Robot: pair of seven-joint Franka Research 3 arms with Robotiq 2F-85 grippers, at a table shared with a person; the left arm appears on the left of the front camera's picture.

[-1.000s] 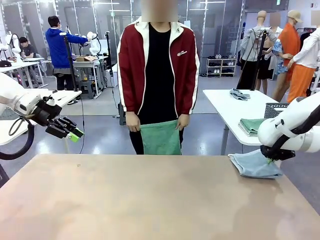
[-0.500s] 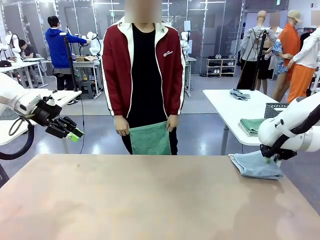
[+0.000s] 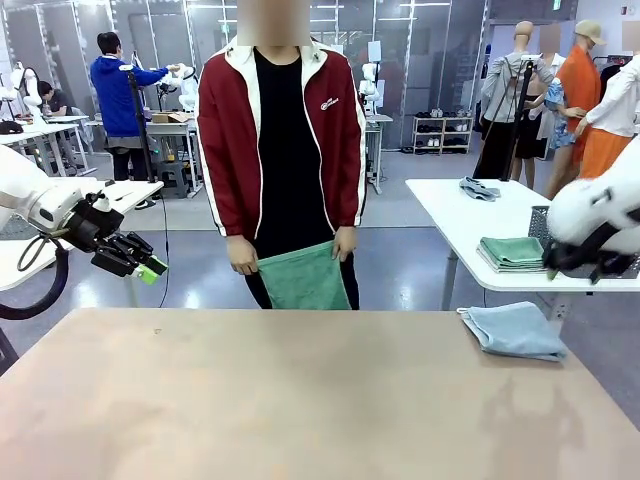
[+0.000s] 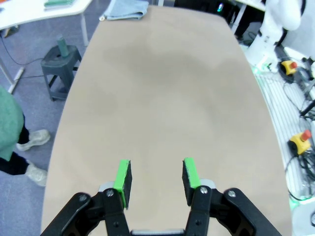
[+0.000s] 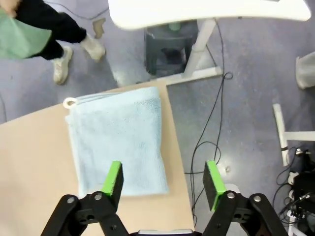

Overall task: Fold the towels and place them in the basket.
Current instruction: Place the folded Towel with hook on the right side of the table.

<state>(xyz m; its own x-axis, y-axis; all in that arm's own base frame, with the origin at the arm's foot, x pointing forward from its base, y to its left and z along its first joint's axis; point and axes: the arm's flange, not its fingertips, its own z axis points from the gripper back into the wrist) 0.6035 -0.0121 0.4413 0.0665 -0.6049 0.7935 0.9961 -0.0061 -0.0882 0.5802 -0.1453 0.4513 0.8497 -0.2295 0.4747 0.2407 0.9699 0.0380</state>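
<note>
The folded grey-blue towel (image 5: pixel 118 147) is being left on the corner of the surface (image 3: pixel 300 400) as the right hand (image 5: pixel 162 179) is being raised clear of it. The jaws are now spread wide and gripping nothing, where a second ago that hand was being pressed down onto the cloth. The towel is lying flat just below and ahead of the fingertips, with its label tab at the corner farthest from them. The left hand (image 4: pixel 156 174) is being kept where it was, half parted and empty. Well beyond both hands, a sea-green towel (image 3: pixel 303 278) is being held up by the person's hands (image 3: pixel 242 262). The basket (image 3: pixel 541 222) is partly hidden behind the right arm, on the neighbouring white surface (image 3: pixel 450 200). The fold is judged complete, though this towel is yet to be carried to the basket.
</note>
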